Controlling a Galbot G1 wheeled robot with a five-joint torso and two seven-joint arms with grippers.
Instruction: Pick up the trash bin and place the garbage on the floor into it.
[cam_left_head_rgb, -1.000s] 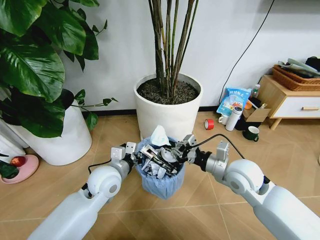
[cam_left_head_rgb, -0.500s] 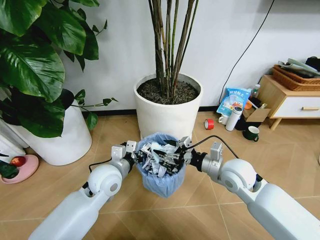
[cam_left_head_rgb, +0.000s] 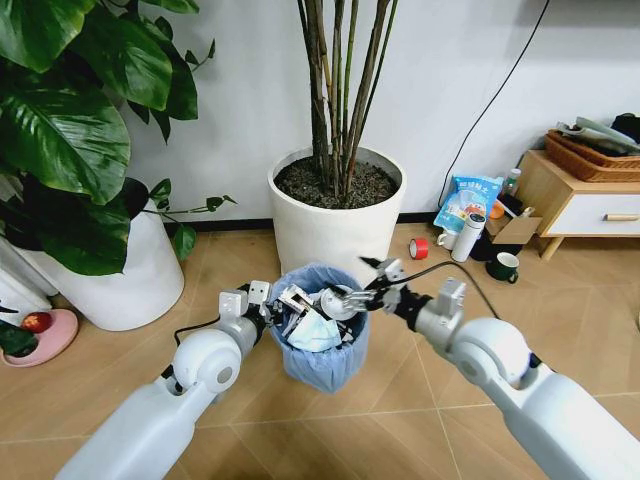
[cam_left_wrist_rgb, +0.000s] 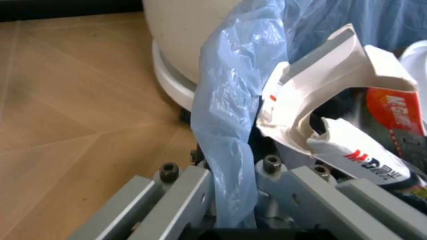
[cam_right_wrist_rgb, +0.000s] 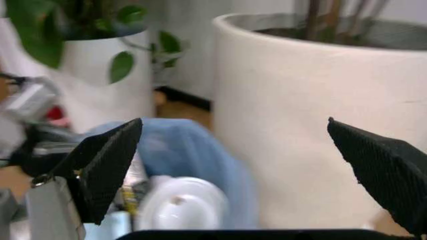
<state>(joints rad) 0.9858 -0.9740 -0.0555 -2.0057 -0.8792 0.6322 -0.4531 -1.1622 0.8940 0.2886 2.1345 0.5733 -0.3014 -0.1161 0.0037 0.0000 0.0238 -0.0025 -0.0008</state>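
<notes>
The trash bin (cam_left_head_rgb: 322, 362), lined with a crinkly light-blue bag, stands on the floor (cam_left_head_rgb: 420, 390) between my arms. My left gripper (cam_left_head_rgb: 262, 303) is shut on its near-left rim; in the left wrist view the bag (cam_left_wrist_rgb: 227, 125) runs down between the gripper (cam_left_wrist_rgb: 233, 200) fingers (cam_left_wrist_rgb: 175, 196). My right gripper (cam_left_head_rgb: 375, 280) hovers open just above the right rim, holding nothing. Its black pads (cam_right_wrist_rgb: 107, 165) stand wide apart in the right wrist view. Garbage fills the bin: a pale teal tissue (cam_left_head_rgb: 315, 336), a white disc (cam_left_head_rgb: 336, 303), a white carton (cam_left_wrist_rgb: 333, 80) and wrappers (cam_left_wrist_rgb: 360, 155).
A big white planter (cam_left_head_rgb: 337, 225) with tall stems stands right behind the bin. Another white pot (cam_left_head_rgb: 135, 275) with large leaves is at the left. A red tape roll (cam_left_head_rgb: 418, 247), mugs (cam_left_head_rgb: 502, 266) and a wooden cabinet (cam_left_head_rgb: 575, 205) sit at the right.
My right gripper carried the pale teal tissue down into the bin, let it go, and has risen out open. The left gripper has kept its hold on the rim.
</notes>
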